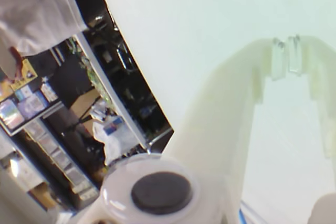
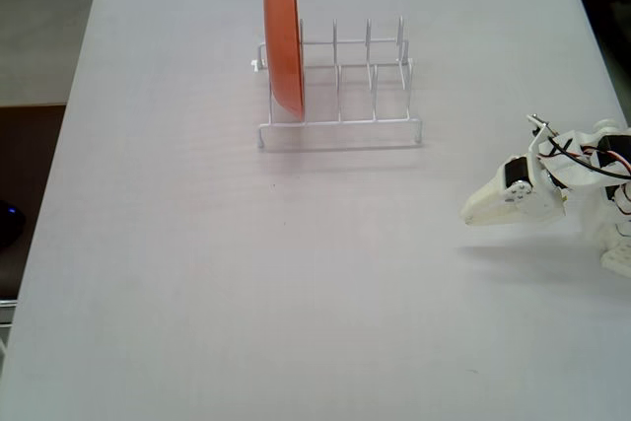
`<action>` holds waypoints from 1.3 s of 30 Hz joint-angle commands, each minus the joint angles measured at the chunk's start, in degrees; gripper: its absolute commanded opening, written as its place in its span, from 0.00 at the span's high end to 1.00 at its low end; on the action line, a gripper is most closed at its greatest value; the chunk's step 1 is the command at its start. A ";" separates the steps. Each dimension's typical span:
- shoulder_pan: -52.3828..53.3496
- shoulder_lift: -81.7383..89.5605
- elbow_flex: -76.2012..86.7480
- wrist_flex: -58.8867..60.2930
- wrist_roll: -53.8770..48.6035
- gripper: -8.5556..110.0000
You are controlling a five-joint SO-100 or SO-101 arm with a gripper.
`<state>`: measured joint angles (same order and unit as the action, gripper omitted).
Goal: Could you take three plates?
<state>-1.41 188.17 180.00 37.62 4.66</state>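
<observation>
A: What sits on the worktop [image 2: 197, 273] in the fixed view?

B: A white wire rack [image 2: 340, 86], and that is my landmark. An orange plate [image 2: 284, 32] stands on edge in the rack's leftmost slot. The slots to the right of it hold nothing.

A: And the three plates, grey-blue, yellow and cream?

B: None of them shows in either view. The rack holds only the orange one.

A: Where is the arm?

B: Well apart from the rack, below and to its right, at the right edge of the fixed view. The arm is folded low, with the gripper [image 2: 473, 216] pointing left over the worktop, touching nothing.

A: How do the jaws stand?

B: In the wrist view the gripper [image 1: 286, 59] has its two pale fingers meeting at their tips, with a gap only further back between them. They are together and clamp nothing. Past them is bare white worktop [image 1: 210, 19].

A: Anything else there?

B: Beyond the worktop's edge, at the left of the wrist view, cluttered shelves [image 1: 42, 129], too blurred to read.
</observation>
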 commanded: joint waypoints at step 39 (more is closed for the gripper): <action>0.70 1.32 -0.26 0.09 -0.18 0.93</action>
<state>-1.41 188.17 180.00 37.62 4.66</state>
